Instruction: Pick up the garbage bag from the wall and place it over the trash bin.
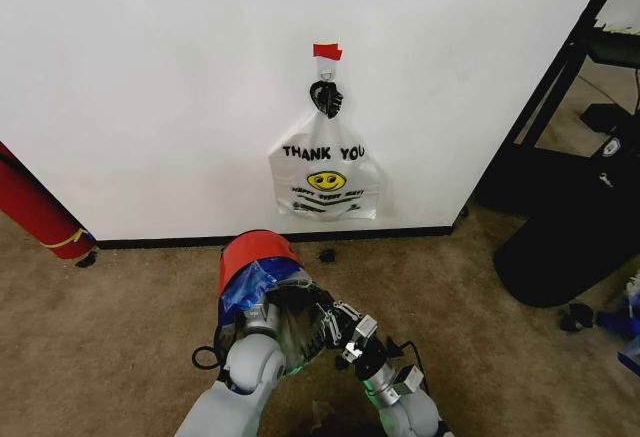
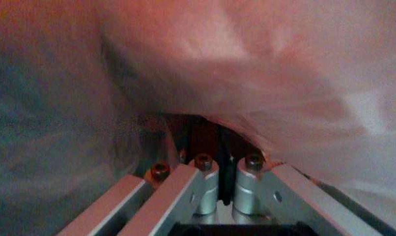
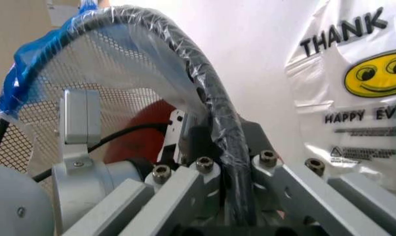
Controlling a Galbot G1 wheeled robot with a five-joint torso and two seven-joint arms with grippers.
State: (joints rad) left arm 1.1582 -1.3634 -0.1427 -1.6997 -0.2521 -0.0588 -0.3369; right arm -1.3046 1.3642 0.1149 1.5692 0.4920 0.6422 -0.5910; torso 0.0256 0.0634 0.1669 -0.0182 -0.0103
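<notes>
Both my claws work at the trash bin held tipped above the floor near the wall: right claw pinches its bagged rim; left claw sits narrow inside the garbage bag.

left gripper fingertips are disappearing under blurred garbage bag film; trash bin base is showing beyond the arms.
</notes>
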